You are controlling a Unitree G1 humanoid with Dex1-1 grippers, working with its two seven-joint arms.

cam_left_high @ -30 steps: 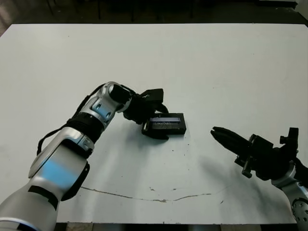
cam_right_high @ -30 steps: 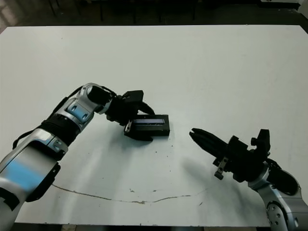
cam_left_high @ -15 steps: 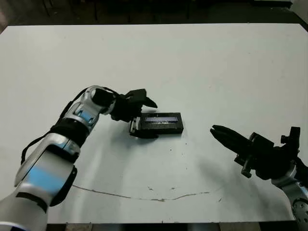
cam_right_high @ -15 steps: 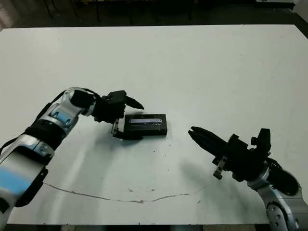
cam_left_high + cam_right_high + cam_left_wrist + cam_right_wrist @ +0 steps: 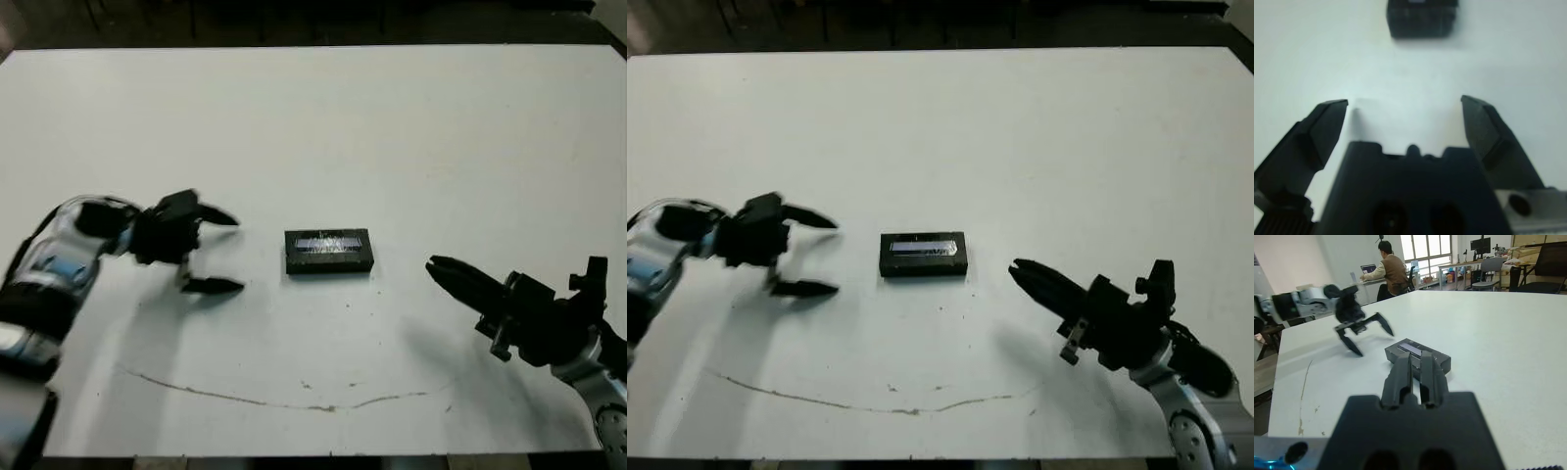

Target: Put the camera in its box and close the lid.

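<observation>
Left end effector hangs released over the white surface, its two black fingers spread wide with nothing between them; the left wrist view shows bare surface in the gap. Just beyond its fingertips, apart from them, lies the box with the lid seated on top, the silvery strip facing up and the long side running crosswise to the robot. The camera is not visible anywhere; whether it is inside cannot be told. On the far side of the box from the left end effector, the right end effector points toward the box with its fingers pressed together, clenched on nothing, and stays clear of it. In the right wrist view the closed fingers aim at the box's near corner, with the left end effector beyond it. A thin dark scratch crosses the surface nearer the robot than both end effectors. Past the surface's edge, a seated person works at a desk.
</observation>
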